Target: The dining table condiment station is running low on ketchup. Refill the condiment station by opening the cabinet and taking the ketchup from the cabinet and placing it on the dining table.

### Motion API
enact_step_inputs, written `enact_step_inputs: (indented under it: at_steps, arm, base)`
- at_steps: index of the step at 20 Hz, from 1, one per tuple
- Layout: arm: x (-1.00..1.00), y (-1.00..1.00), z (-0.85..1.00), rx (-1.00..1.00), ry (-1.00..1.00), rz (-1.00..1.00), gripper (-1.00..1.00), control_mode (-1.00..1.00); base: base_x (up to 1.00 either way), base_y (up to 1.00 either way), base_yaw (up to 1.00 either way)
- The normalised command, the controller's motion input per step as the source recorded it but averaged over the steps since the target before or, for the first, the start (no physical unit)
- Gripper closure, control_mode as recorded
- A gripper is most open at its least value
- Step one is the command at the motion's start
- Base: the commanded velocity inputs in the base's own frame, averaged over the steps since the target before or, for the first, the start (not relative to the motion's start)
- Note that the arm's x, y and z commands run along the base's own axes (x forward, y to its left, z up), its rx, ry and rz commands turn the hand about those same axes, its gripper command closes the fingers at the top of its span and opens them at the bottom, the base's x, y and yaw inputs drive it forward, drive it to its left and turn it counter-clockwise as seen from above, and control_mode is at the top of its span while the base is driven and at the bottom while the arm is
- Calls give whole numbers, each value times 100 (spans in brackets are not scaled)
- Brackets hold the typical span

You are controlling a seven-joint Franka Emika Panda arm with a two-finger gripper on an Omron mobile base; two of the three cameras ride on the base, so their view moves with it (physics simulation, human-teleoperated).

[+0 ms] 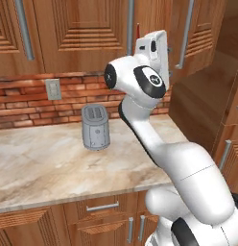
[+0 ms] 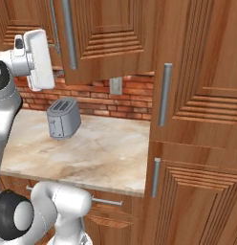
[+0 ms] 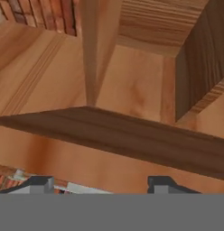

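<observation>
Fingers (image 3: 99, 182) set wide apart holding nothing, tips cut off low, cabinet (image 3: 132, 140) interior close ahead

- Even, bright, diffuse rendered light; source not identifiable.
- Toaster (image 1: 95, 127) casts only a faint soft shadow on the counter (image 1: 39, 163) at its base.
- Cabinet (image 3: 132, 90) interior: underside edge of the shelf (image 3: 132, 140) reads darker than the panels above it.
- No glare. Slight pixel softness throughout; no edge distortion.
</observation>
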Motion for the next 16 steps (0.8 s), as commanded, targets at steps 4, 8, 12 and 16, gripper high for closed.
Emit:
enact_step_inputs:
  at_steps: [4,8,12,16]
  arm:
    - [-84,-100,30,6,-8,-8,-100,-100]
    - [-77,-100,24,10,-12,-4,-100,-100]
    - [-50,-100,19,10,-11,-1,-100,-100]
    - [-23,-100,12,11,-9,0,-100,-100]
  base:
    - [0,0,0]
    - [0,0,0]
    - [0,0,0]
    - [0,0,0]
